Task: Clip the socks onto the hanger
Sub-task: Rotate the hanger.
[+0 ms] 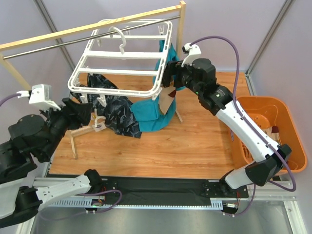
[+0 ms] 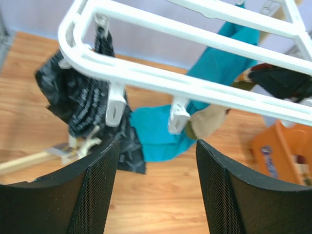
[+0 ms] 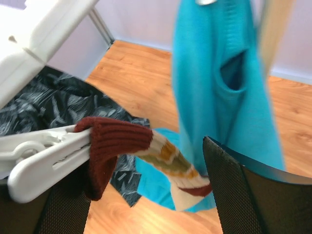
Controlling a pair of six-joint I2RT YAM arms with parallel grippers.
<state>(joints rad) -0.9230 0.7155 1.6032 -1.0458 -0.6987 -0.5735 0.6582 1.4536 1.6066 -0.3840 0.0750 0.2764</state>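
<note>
Top external view: the hanger (image 1: 122, 61) hangs from the rail (image 1: 58, 46) above the worktop (image 1: 175, 151), with a teal cloth (image 1: 148, 114) and a navy cloth (image 1: 119, 114) dangling under it. The right tool (image 1: 168, 78) is raised to the hanger's right edge, and a sock (image 1: 169, 101) hangs just below it. The left tool (image 1: 83, 113) is held high, near the hanger's left corner. An orange bin (image 1: 265, 129) stands at the right; its contents are too small to name.

Left wrist view: the left tool's fingers are spread wide with nothing between them. They point up at the hanger's near bar, where a spare clip (image 2: 116, 105) hangs free with another beside it.

Right wrist view: the sock's maroon cuff sits in the mouth of a white clip (image 3: 44, 158), and its striped foot droops between the fingers. The right tool's jaws stand apart and do not pinch the sock.

The step in hand looks like the finish of one clipping, with the cuff seemingly bitten by the clip. The next move calls for the right tool to back straight away from the sock without snagging the striped foot, so the cuff is not dragged out of the clip.
</note>
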